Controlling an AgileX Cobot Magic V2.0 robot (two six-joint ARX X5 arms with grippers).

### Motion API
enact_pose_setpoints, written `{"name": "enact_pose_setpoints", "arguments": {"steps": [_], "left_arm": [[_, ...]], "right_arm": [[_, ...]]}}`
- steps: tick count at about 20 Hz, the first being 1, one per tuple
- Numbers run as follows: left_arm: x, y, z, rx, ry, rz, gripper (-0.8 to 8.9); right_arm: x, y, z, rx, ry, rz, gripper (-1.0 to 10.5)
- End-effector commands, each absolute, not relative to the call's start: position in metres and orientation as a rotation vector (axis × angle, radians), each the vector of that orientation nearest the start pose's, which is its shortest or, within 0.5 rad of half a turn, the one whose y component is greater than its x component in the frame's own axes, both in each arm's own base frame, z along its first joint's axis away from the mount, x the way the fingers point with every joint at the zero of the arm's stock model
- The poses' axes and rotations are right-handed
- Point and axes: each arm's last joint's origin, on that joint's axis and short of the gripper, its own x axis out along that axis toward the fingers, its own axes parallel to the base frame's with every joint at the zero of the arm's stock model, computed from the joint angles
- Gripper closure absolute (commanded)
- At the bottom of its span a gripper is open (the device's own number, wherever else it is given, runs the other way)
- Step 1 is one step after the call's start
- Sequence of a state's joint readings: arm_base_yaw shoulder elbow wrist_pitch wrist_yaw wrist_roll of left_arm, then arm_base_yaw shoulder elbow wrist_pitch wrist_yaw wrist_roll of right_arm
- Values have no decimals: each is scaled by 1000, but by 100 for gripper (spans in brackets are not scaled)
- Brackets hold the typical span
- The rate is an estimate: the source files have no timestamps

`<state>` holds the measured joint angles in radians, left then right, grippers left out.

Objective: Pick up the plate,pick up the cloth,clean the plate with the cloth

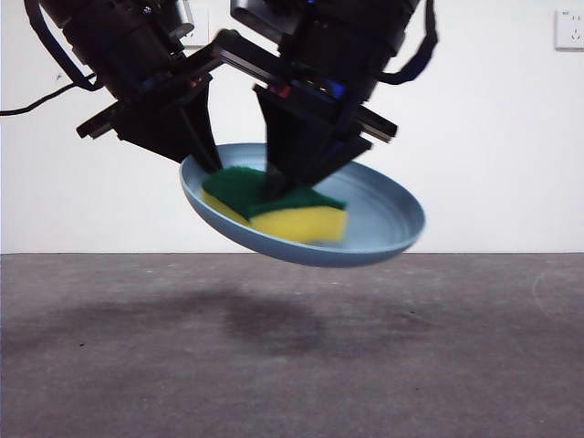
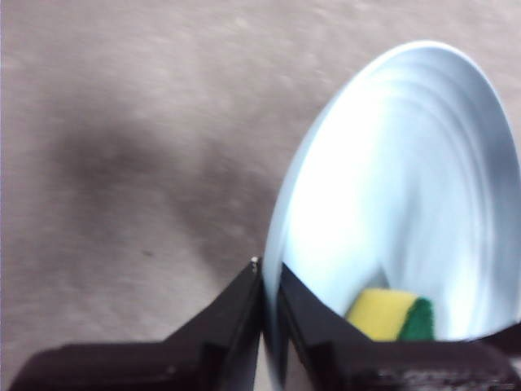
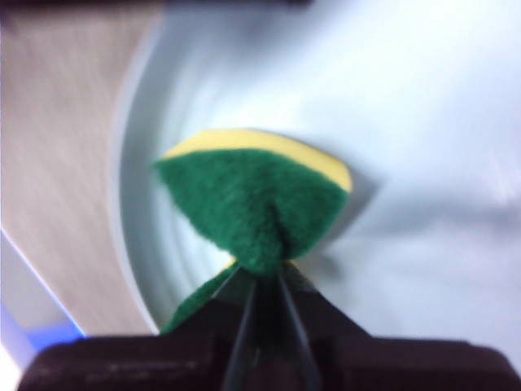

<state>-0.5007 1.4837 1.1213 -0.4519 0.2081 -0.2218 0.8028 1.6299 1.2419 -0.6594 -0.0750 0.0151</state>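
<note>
Left gripper (image 2: 271, 281) pinches tilted light-blue plate (image 1: 383, 214); right gripper (image 3: 264, 281) squeezes yellow-green cloth (image 1: 274, 205).

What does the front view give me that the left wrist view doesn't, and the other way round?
Only the front view shows both arms at once, the plate held tilted in the air above the table with its shadow underneath, and the right gripper pressing the sponge onto the plate. Only the left wrist view shows the left gripper closely: its fingers pinch the plate's rim, one on each side. Both show the light-blue plate, the yellow and green sponge lying in it, and the grey table.
</note>
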Motion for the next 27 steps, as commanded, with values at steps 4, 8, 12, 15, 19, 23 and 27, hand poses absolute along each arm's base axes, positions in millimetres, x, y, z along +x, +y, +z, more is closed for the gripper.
{"name": "enact_pose_setpoints", "arguments": {"steps": [4,8,12,15,19,23,27], "left_arm": [[269,-158,265,-128,928,-650,821],[267,-158,264,-148,949,-699,821],[267,-161,266,-175,945,-767,821],[269,-162,268,-183,915,-774,821],[275,-164,275,-234,833,-749,821],[281,-160,278,-247,777,-692,821],[284,-145,275,-308,850,-767,821]], "right_arm": [[253,202,239,-534,1052,411,955],[273,190,244,-468,964,339,955],[289,192,253,-293,843,458,955],[292,200,259,-170,790,589,955],[276,219,257,-102,852,802,955],[251,225,245,-251,1024,836,955],[250,202,238,-503,1104,494,955]]}}
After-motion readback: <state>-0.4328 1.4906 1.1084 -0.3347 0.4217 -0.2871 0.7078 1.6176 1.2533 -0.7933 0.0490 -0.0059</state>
